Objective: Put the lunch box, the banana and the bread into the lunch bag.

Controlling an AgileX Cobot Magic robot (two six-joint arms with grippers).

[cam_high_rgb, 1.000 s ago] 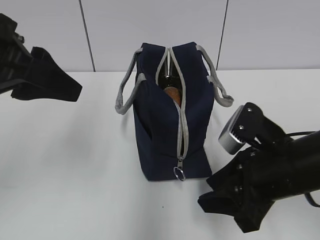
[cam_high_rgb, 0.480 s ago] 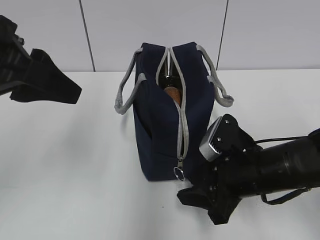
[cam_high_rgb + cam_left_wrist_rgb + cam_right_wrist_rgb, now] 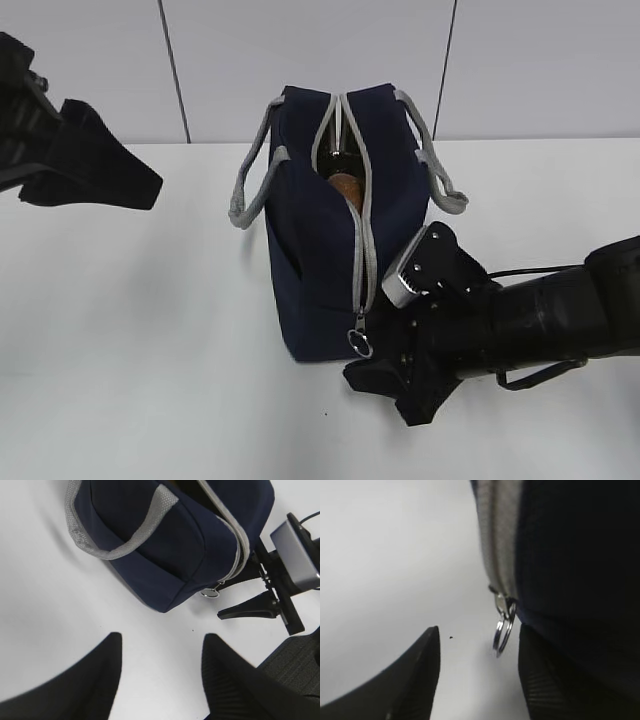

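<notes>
The navy lunch bag [image 3: 320, 250] stands upright mid-table, its grey zipper parted at the top. A golden-brown piece of the bread [image 3: 345, 185] shows in the opening. The lunch box and the banana are hidden. The metal ring pull [image 3: 502, 630] hangs at the zipper's low end on the bag's front face. My right gripper [image 3: 480, 630] is open and low by that end. The ring hangs free between its fingers, close to the right one. My left gripper [image 3: 163, 637] is open and empty, raised at the far left [image 3: 140, 185], well apart from the bag.
The grey strap handles [image 3: 250, 190] droop to both sides of the bag. A white table [image 3: 140, 320] stretches around it, with a pale panelled wall [image 3: 300, 50] behind. The right arm's body [image 3: 540, 320] lies low across the table's right front.
The right arm has moved left and in toward the bag's front end, bringing its fingers around the ring pull. The left arm and the bag have stayed still.
</notes>
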